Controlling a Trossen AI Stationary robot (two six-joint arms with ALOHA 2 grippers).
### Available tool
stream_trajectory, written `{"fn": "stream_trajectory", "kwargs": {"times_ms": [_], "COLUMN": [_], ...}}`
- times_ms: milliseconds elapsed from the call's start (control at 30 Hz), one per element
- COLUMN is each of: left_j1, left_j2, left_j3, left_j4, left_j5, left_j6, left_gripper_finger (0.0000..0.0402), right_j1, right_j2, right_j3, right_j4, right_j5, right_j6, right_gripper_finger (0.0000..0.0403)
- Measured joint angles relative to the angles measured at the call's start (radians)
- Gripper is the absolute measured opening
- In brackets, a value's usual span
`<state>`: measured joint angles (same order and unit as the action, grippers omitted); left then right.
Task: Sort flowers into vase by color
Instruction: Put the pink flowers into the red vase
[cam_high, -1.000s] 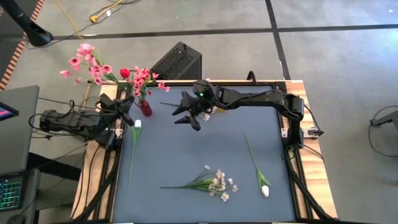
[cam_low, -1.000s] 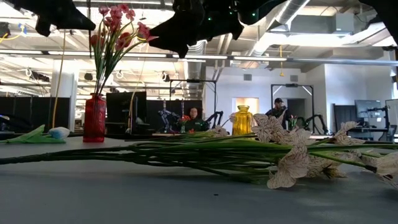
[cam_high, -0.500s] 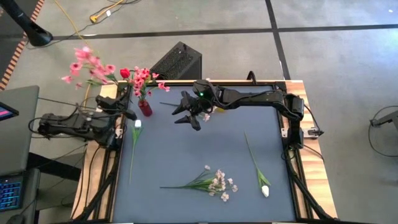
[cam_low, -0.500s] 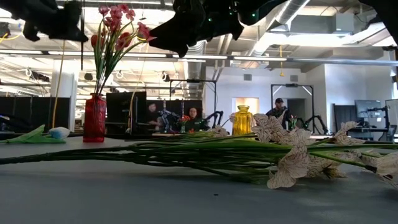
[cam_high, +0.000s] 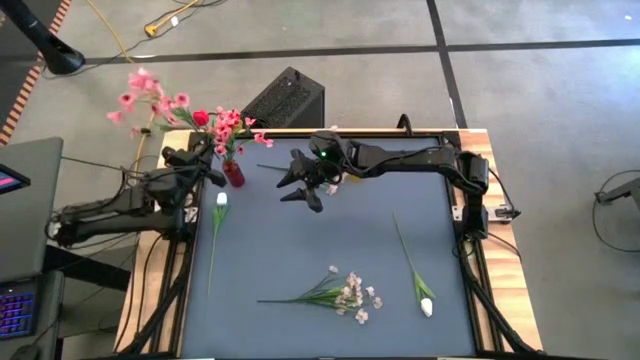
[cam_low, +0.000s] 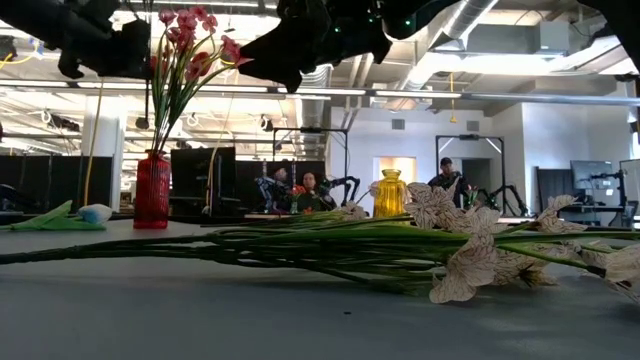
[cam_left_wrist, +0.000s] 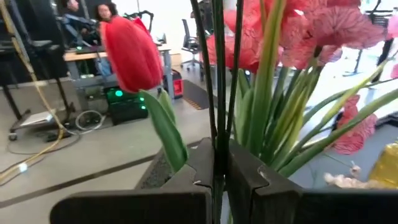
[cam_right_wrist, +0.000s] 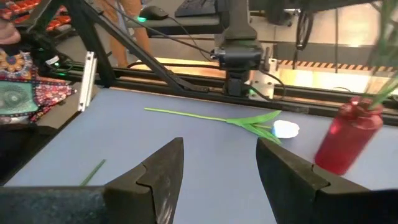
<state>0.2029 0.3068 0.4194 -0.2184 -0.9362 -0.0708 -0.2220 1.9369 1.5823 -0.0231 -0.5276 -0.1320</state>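
Observation:
My left gripper (cam_high: 200, 163) is at the table's far left, beside the red vase (cam_high: 233, 174), and is shut on a pink blossom spray whose blossoms (cam_high: 140, 90) stand out beyond the table's far-left corner. The vase holds a red tulip (cam_left_wrist: 130, 46) and pink sprays (cam_high: 230, 125). My right gripper (cam_high: 303, 190) hovers open above the far middle of the table, touching nothing. A white tulip (cam_high: 221, 200) lies on the mat near the vase. A second white tulip (cam_high: 425, 305) and a pale spray (cam_high: 352, 294) lie near the front edge. My left gripper pinches the pink spray's thin green stems (cam_left_wrist: 217, 124) between its two fingers (cam_left_wrist: 249, 180). The stems run across the fingers and on upward past them. The spray is lifted clear of the table, with its blossoms high above the gripper.
A yellow vase (cam_low: 390, 192) stands at the far edge, mostly hidden under my right arm in the high view. A black box (cam_high: 285, 98) sits on the floor beyond the far edge. The mat's middle (cam_high: 320, 240) is bare. People sit in the room behind.
My left gripper has carried the pink spray toward the red vase, moving straight down in the low view, and the arm has swung. The spray's blossoms have shifted with it. My right gripper has kept still.

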Motion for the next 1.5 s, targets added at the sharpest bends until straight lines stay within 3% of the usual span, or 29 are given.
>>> {"fn": "stream_trajectory", "kwargs": {"times_ms": [233,633,900,1500], "left_j1": [0.134,0.218,0.225,0.225], "left_j2": [0.03,0.021,0.02,0.02], "left_j3": [-0.064,-0.112,-0.196,-0.196], "left_j4": [0.049,0.088,0.157,0.02], "left_j5": [0.16,0.251,0.266,0.248], "left_j6": [-0.02,-0.043,-0.064,-0.119], "left_gripper_finger": [0.0,0.0,0.0,0.0], "right_j1": [0.007,0.007,0.006,0.006], "right_j2": [0.0,0.0,0.0,0.0], "right_j3": [0.0,0.0,0.0,0.0], "right_j4": [0.005,-0.01,-0.01,0.003], "right_j5": [0.001,0.002,0.002,0.002], "right_j6": [-0.007,-0.001,0.0,0.0], "right_gripper_finger": [0.0226,0.0226,0.0226,0.0226]}}
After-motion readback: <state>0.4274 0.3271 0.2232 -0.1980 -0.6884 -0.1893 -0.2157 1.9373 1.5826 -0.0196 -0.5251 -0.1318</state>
